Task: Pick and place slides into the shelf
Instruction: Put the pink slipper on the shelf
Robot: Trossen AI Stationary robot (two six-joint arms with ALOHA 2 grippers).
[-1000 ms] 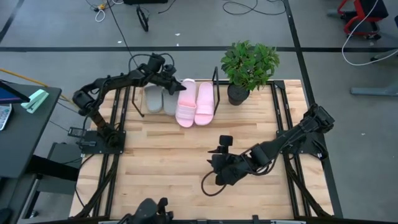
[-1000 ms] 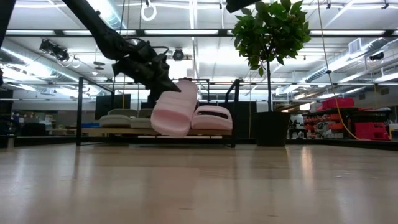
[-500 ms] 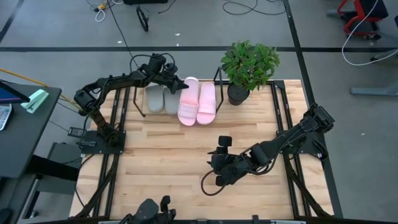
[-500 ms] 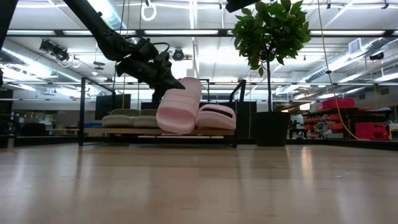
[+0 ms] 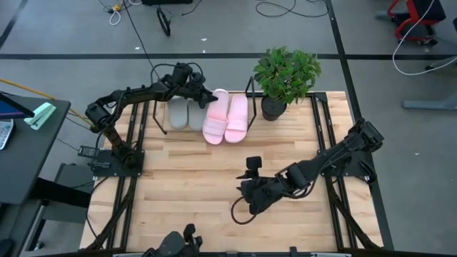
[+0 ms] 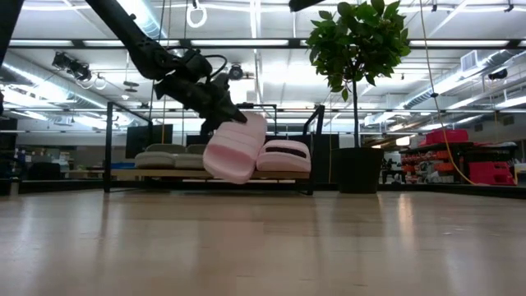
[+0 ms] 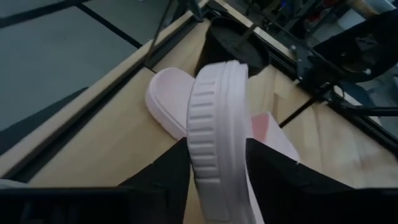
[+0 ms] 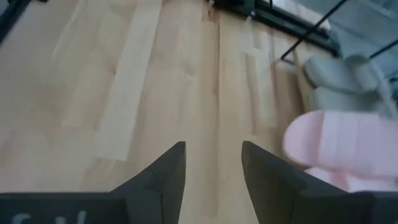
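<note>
The left gripper (image 5: 203,98), clamped on the fourth slide, a pink one (image 5: 214,119), has carried it back over the shelf (image 6: 205,174) beside the other pink slide (image 5: 238,116), so only lowering and release remain, I judge.

The left arm reaches across the table's far side, its left gripper (image 5: 204,98) clamped with a finger on each side of a load. The right arm folds low over the near side, right gripper (image 5: 246,202) fingers spread apart.
</note>
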